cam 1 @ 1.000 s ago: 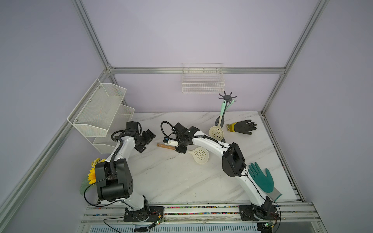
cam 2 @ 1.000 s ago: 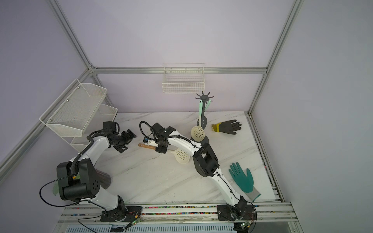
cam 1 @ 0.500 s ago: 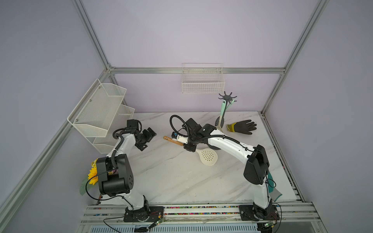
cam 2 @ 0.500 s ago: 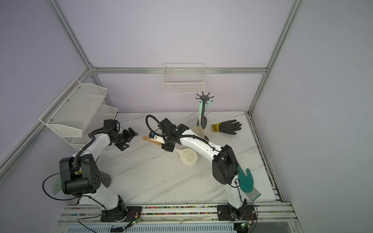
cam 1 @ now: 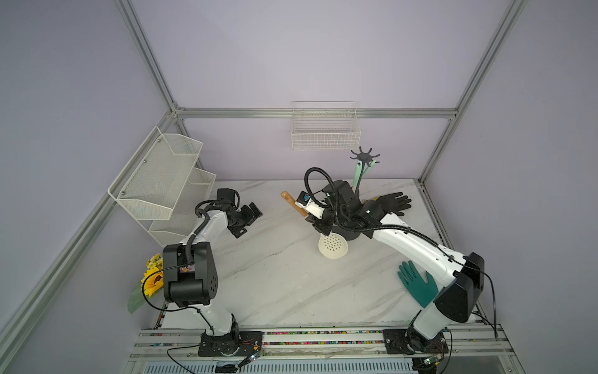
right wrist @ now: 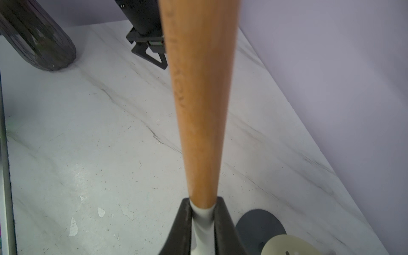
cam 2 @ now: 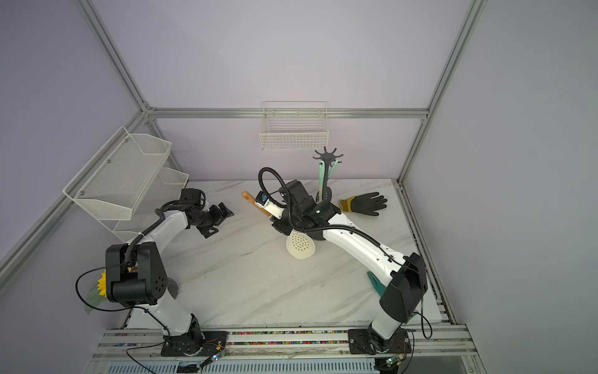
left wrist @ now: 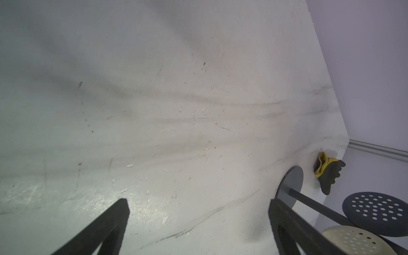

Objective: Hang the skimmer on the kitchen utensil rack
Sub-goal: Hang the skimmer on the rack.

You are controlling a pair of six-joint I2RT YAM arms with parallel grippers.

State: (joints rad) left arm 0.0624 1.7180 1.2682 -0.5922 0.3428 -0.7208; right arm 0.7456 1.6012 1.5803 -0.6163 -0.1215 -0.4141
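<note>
We see the right gripper (right wrist: 202, 207) clamped on the skimmer (cam 1: 333, 247) just beside the rack (cam 1: 364, 157), while the left gripper (left wrist: 198, 202) stands wide, empty, well apart.

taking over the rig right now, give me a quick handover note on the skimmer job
Right gripper: shut on the skimmer at the neck, just below its wooden handle; the perforated head sits low in front of the kitchen utensil rack.
Left gripper: open and empty, over the table near the mesh shelf.
Done: skimmer is gripped and beside the rack.
Left: raise the handle end to the crown, hang it on a free hook, release. Other utensils already hang there, so pick a clear hook.
</note>
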